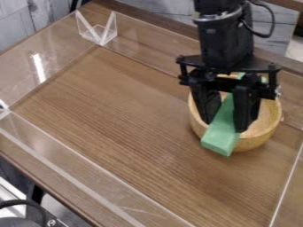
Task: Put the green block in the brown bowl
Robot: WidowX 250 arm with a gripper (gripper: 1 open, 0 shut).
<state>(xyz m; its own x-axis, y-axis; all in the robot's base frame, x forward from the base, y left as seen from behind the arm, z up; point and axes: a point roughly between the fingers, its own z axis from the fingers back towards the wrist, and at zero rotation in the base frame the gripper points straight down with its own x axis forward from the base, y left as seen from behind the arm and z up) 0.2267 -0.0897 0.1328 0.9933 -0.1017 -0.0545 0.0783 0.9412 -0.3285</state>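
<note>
A clear plastic bracket of bent sheet stood in the upper left of the frame, on the brown wood-grain table surface enclosed by a low transparent wall.

Right of centre, the black robot gripper pointed steeply downward from its black cylindrical arm. Its jaws stood partly apart and were clamped on the flat, elongated bright green block. The block hung tilted between the dark fingers, with its upper end hidden among them and its lower end towards the bottom of the frame. Its surface appeared matte and uniformly green.

The block's lower end overlapped the near rim of the round light-brown wooden bowl, which sat at the right of the frame directly behind the gripper. Whether the block touched the rim could not be determined.
</note>
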